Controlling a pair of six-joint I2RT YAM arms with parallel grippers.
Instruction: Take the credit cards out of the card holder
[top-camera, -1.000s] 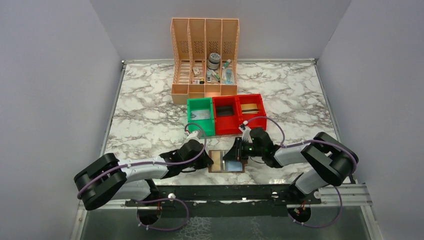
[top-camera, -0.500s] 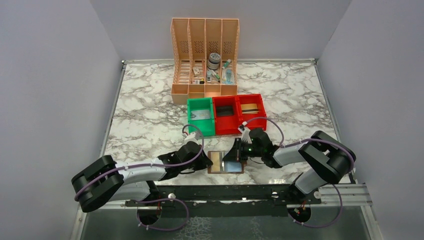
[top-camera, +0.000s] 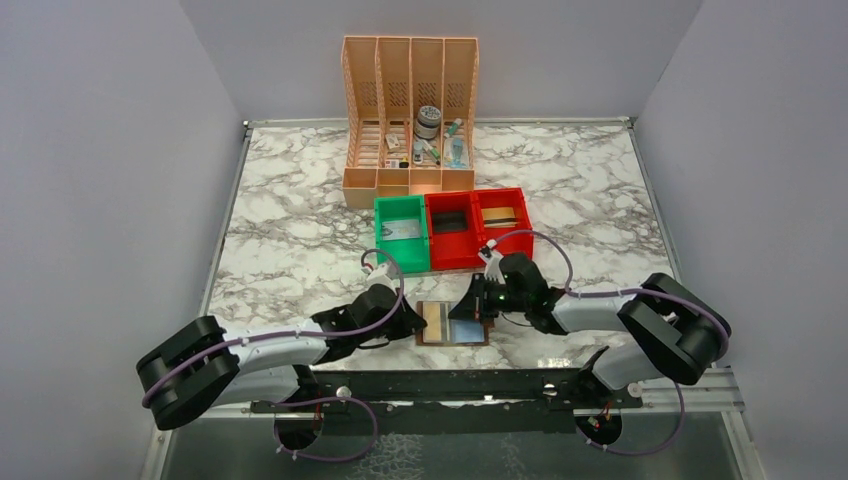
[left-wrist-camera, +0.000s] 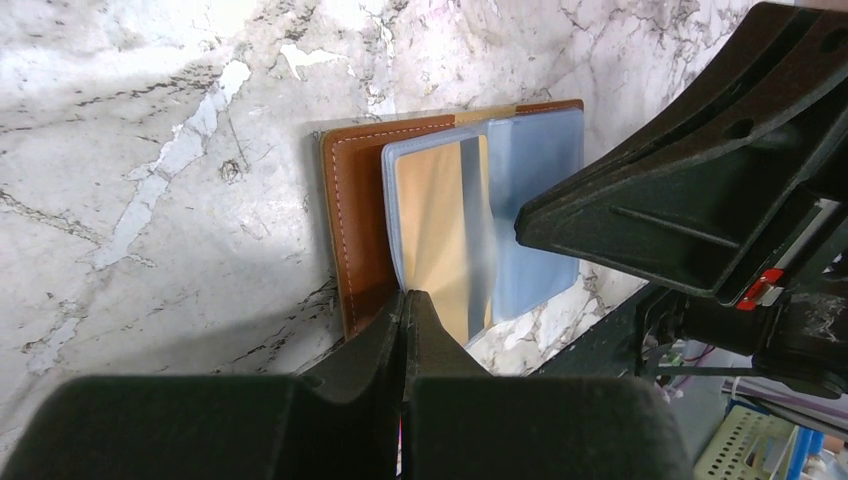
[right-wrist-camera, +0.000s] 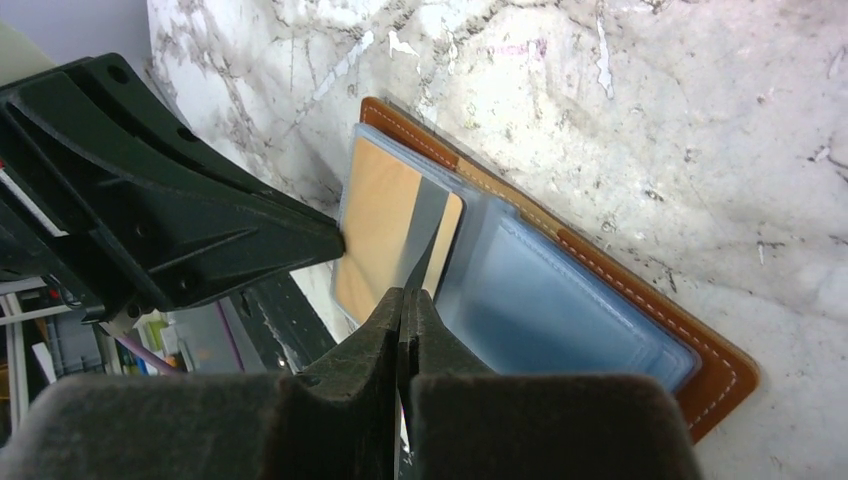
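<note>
The right hand (right-wrist-camera: 404, 300) is closing fully, pressing together at the tan credit card (right-wrist-camera: 385, 225) in the open card holder (right-wrist-camera: 722, 378); the left hand (left-wrist-camera: 404, 302) is staying pressed together.

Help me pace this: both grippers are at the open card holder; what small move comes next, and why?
Probably ease the right gripper back toward its own side, testing whether the tan card slides out. Its jaws are shut at that card's edge; the shut left gripper meets the card holder opposite.
</note>
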